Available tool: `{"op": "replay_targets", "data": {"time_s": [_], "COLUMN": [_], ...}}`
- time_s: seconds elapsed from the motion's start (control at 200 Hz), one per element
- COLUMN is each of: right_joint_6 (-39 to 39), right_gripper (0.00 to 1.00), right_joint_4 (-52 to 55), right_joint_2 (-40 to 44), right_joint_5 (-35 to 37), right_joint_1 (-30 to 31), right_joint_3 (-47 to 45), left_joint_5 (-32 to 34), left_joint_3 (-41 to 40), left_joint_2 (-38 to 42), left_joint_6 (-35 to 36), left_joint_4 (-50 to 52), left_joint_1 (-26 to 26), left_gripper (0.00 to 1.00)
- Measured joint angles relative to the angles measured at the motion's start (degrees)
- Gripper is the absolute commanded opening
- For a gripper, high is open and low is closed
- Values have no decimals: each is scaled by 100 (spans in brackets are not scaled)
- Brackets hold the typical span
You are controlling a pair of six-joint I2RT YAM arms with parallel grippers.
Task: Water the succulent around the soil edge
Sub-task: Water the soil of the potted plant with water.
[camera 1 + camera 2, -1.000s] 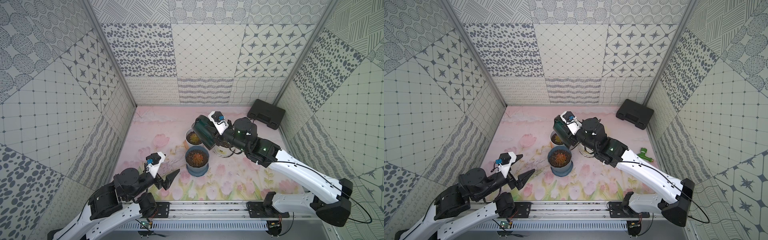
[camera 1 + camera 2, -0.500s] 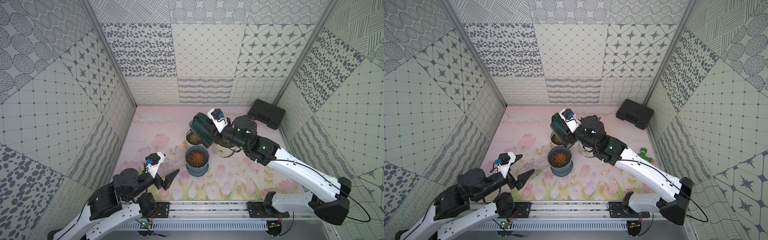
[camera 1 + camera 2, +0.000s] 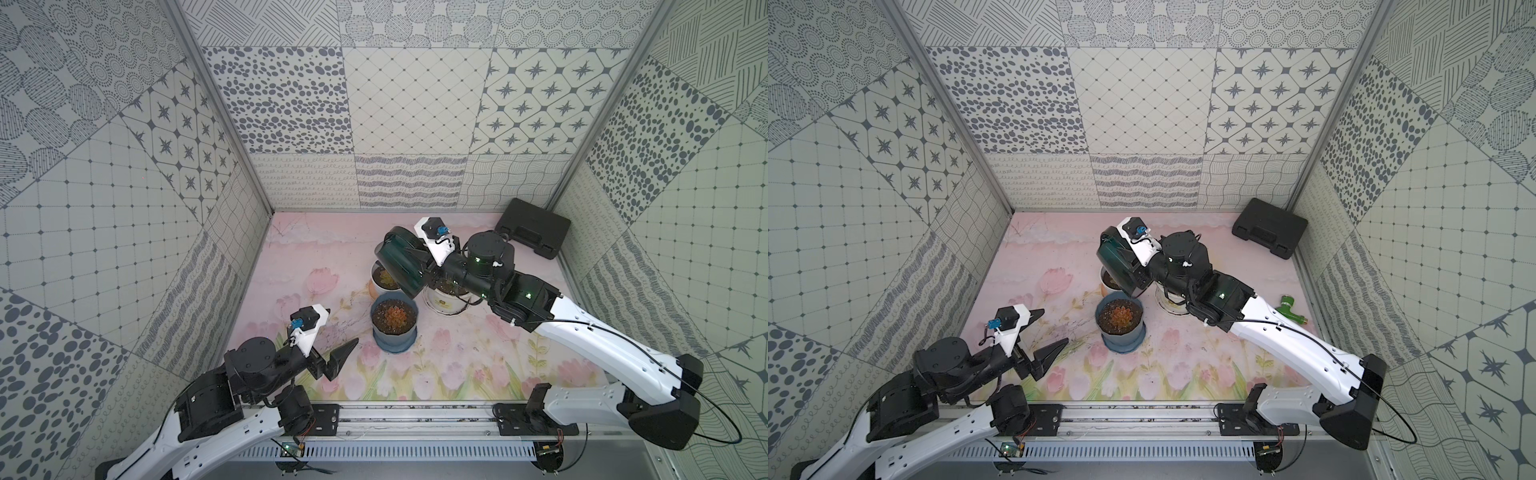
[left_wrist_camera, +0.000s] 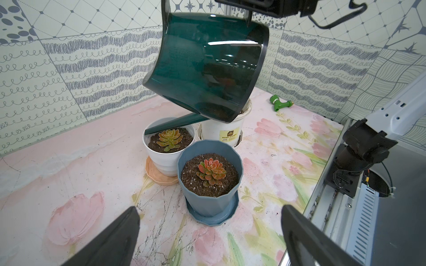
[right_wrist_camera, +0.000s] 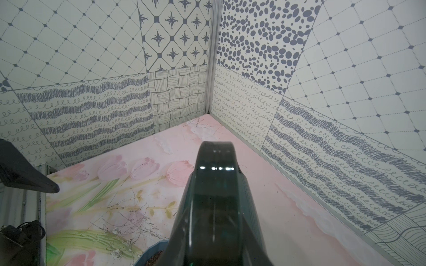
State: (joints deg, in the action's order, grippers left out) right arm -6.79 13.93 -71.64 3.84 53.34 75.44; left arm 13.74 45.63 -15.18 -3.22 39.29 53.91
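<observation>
A dark green watering can [image 3: 400, 266] [image 3: 1119, 268] [image 4: 207, 69] [image 5: 214, 207] hangs tilted, with my right gripper [image 3: 432, 268] shut on it; the can hides the jaws in the right wrist view. Its spout [image 4: 170, 124] slants down over the rim of a white pot [image 4: 169, 161] that holds a yellow-green succulent [image 4: 169, 137]. In front stands a blue pot [image 3: 394, 334] [image 3: 1123, 336] [image 4: 207, 200] with a reddish succulent [image 4: 211, 171] in dark soil. I see no water falling. My left gripper [image 3: 341, 325] [image 3: 1052, 328] [image 4: 211, 214] is open and empty, low and left of the blue pot.
Another white pot with a yellow label [image 4: 222, 134] stands behind the blue one, under the can. A green hose nozzle [image 3: 1291, 309] [image 4: 279, 103] lies at the right. A black case [image 3: 532, 227] sits in the back right corner. The rail [image 3: 415, 411] runs along the front.
The right arm has held the tilted can almost still, over the white pot. The left arm has not moved.
</observation>
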Motion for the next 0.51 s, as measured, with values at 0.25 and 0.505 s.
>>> {"op": "replay_targets", "data": {"time_s": [0.25, 0.505], "right_joint_6": [96, 170], "right_gripper": [0, 0], "right_joint_4": [31, 151], "right_joint_2": [0, 11], "right_joint_5": [-105, -175], "right_joint_1": [7, 7], "right_joint_3": [0, -2], "left_joint_5": [0, 4], "left_joint_3": [0, 0], "left_joint_2": [11, 15], "left_joint_6": [4, 33], "left_joint_4": [0, 0], "left_joint_1": [0, 0], "left_gripper": [99, 99]}}
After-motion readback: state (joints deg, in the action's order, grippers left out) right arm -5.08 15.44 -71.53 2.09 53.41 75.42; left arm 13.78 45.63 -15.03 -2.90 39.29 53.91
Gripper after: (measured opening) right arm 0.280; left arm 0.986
